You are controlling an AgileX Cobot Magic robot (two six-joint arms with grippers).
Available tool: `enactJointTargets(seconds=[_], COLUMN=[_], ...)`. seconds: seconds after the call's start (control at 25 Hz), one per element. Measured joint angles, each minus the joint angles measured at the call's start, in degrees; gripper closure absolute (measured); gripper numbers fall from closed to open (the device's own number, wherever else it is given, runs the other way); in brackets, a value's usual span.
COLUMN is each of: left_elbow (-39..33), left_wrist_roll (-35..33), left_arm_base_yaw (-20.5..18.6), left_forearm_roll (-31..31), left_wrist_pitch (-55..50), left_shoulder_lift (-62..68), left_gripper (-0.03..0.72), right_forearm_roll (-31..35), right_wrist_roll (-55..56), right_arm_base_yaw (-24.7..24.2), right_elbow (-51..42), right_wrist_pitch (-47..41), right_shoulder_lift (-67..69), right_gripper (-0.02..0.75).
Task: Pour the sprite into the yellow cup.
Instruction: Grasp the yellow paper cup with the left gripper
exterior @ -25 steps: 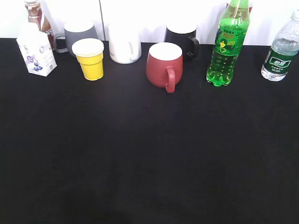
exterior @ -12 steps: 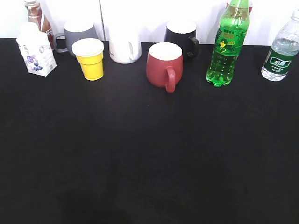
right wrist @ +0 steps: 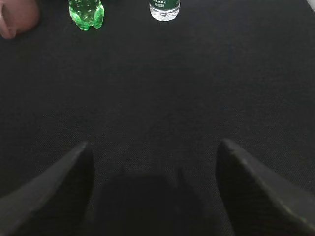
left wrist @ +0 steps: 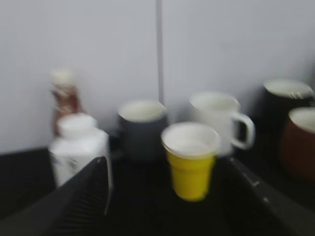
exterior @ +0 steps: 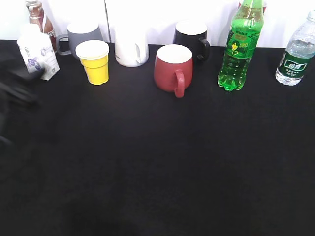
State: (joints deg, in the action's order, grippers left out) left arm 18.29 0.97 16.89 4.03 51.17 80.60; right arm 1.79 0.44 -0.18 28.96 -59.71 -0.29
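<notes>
Along the back edge of the black table (exterior: 157, 162), in the exterior view, stands a row: a white carton (exterior: 37, 54), a brown bottle (exterior: 37, 14), a grey mug (exterior: 81, 35), the yellow cup (exterior: 95, 62), a white mug (exterior: 131, 45), a red mug (exterior: 173, 69), a black mug (exterior: 192, 38), the sprite (exterior: 240, 45) and a clear water bottle (exterior: 296, 53). The cup and the sprite stand upright and well apart, with the red mug between them. At the far left a dark blur (the left gripper (exterior: 15, 93), too smeared to read) sits near the carton.

The left wrist view faces the yellow cup (left wrist: 191, 160) head-on, between the two spread fingers (left wrist: 86, 196) of the left gripper (left wrist: 167, 206), which hold nothing. The grey mug (left wrist: 142, 129) and white mug (left wrist: 219, 123) crowd close behind the cup, and the carton (left wrist: 78, 152) stands beside the left finger.

The right wrist view alone shows the right gripper (right wrist: 152, 177), fingers (right wrist: 64, 182) wide apart and empty over bare cloth. The sprite (right wrist: 85, 14) (only its base shows) stands far ahead, left of the water bottle (right wrist: 164, 10).
</notes>
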Motion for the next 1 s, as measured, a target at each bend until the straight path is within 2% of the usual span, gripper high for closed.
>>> enactJointTargets(seconds=[0.08, 0.16, 0.32, 0.52, 0.8, 1.0], left_elbow=[2.7, 6.1, 15.5, 26.1, 42.2, 48.2], left_wrist_roll=[0.0, 0.0, 0.6, 2.1, 2.2, 2.2], left_arm_base_yaw=[0.9, 0.9, 0.9, 0.9, 0.9, 0.9], left_forearm_roll=[2.5, 3.0, 3.2, 3.2, 2.5, 1.7], left_wrist_pitch=[1.2, 2.3, 3.9, 3.7, -2.2, -2.0], left_shoulder_lift=[7.3, 14.2, 26.7, 36.2, 46.2, 50.6], left_gripper=[0.058, 0.044, 0.041, 0.041, 0.04, 0.048], right_forearm_roll=[0.0, 0.0, 0.0, 0.0, 0.0, 0.0], right_wrist_roll=[0.0, 0.0, 0.0, 0.0, 0.0, 0.0], right_arm_base_yaw=[0.0, 0.0, 0.0, 0.0, 0.0, 0.0], right_elbow=[0.0, 0.0, 0.0, 0.0, 0.0, 0.0], right_wrist_pitch=[0.0, 0.0, 0.0, 0.0, 0.0, 0.0], right_shoulder_lift=[0.0, 0.0, 0.0, 0.0, 0.0, 0.0], right_gripper=[0.153, 0.153, 0.153, 0.153, 0.153, 0.153])
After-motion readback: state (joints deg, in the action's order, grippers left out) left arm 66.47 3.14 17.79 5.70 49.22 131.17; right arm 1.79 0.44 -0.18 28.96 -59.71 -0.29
